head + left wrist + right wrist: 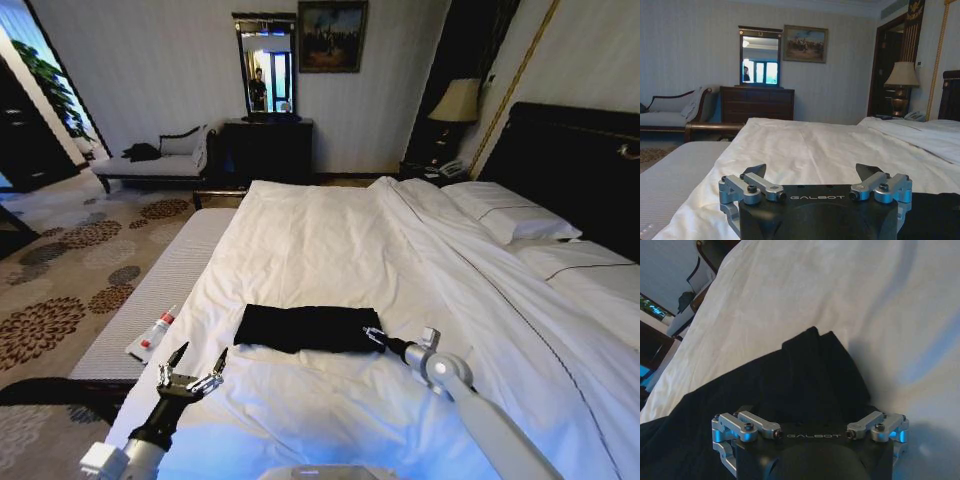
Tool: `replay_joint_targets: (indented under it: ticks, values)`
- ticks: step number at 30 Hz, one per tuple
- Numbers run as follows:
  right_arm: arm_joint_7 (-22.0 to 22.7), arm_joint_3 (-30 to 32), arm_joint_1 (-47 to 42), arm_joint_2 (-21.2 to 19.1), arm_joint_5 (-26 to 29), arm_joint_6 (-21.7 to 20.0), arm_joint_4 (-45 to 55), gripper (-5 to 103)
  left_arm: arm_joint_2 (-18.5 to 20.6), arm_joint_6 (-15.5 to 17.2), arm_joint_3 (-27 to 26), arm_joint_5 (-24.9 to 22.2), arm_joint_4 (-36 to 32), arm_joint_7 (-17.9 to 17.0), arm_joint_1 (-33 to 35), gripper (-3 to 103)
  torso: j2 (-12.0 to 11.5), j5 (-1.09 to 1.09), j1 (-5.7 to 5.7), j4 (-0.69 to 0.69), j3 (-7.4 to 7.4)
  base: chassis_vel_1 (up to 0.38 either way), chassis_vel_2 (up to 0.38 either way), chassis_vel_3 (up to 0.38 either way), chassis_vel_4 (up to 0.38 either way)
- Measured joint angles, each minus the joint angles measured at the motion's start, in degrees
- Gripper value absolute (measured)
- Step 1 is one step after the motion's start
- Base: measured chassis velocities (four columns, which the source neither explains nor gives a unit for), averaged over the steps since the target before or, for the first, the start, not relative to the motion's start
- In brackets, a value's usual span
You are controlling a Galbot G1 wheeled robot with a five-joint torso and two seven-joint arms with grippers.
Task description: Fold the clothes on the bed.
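The clothes are one black T-shirt [305, 328], folded into a flat rectangle on the white duvet of the bed [330, 230] near its foot. My right gripper [372, 336] sits at the shirt's right edge, low over the cloth. In the right wrist view the black fabric [765, 385] lies just beyond that gripper [807, 407], whose jaws stand spread apart. My left gripper [197, 360] hovers open and holds nothing, a short way off the shirt's left front corner. From the left wrist, that gripper [812, 172] shows its fingers apart, with a strip of the shirt [935, 215] beside it.
A grey padded bench [150, 300] runs along the bed's left side with a small tube [155, 332] on it. White pillows [510, 215] lie against the dark headboard [570, 160]. A chaise [150, 165], a dresser [265, 150] and a lamp [458, 100] stand by the far wall.
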Motion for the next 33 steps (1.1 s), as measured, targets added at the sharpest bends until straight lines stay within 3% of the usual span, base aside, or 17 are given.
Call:
replay_joint_targets:
  ticks: [3,9,11,12,18,20,22,28,33]
  values:
    - [0.6,-0.3,0.8,0.5,-0.2,-0.5,-0.3,101,0.0,0.0,0.0,0.0,0.0,0.0,0.0,100,0.0,0.00,0.00,0.00,0.00,0.000,0.000,0.000,0.000]
    - [1.3,-0.5,1.4,1.0,-0.6,-1.0,-1.5,77,0.0,0.1,0.0,0.0,0.0,0.0,-0.1,100,0.0,0.00,0.00,-0.01,0.00,0.000,0.000,0.000,0.000]
    - [1.4,-0.7,1.5,1.0,-0.8,-1.0,-1.7,77,0.0,0.1,0.0,0.0,0.1,0.0,-0.1,100,0.0,0.00,0.00,-0.01,0.00,0.000,0.000,0.000,0.000]
    - [1.5,-1.2,1.6,1.3,-1.2,-1.0,-1.9,65,0.0,0.1,0.1,0.0,0.1,0.0,-0.1,100,0.0,0.00,0.00,-0.01,0.00,0.000,0.000,0.000,0.000]
    - [2.0,-1.9,1.9,2.0,-1.4,-1.0,-1.4,49,0.1,0.1,0.1,0.0,0.1,-0.1,-0.1,100,0.0,0.00,0.00,0.00,0.00,0.000,0.000,0.000,0.000]
    - [2.3,-1.8,1.7,2.4,-1.7,-1.0,-0.5,33,0.1,0.1,0.1,0.0,0.1,-0.1,-0.1,100,0.0,0.00,0.00,0.00,0.00,0.000,0.000,0.000,0.000]
    - [2.4,-1.8,1.5,2.6,-2.2,-0.9,-0.1,33,0.1,0.1,0.1,0.0,0.1,-0.1,-0.1,100,0.0,0.01,0.00,0.00,0.00,0.000,0.000,0.000,0.000]
    - [2.8,-1.8,0.5,2.6,-3.1,-0.6,1.6,7,0.1,0.1,0.1,0.0,0.1,-0.1,-0.1,100,0.0,0.00,0.00,-0.01,0.00,0.000,0.000,0.000,0.000]
    - [2.8,-1.9,0.5,2.8,-3.7,-0.1,2.0,4,0.1,0.1,0.1,0.0,0.1,-0.1,-0.1,100,0.0,0.00,0.00,-0.01,0.00,0.000,0.000,0.000,0.000]
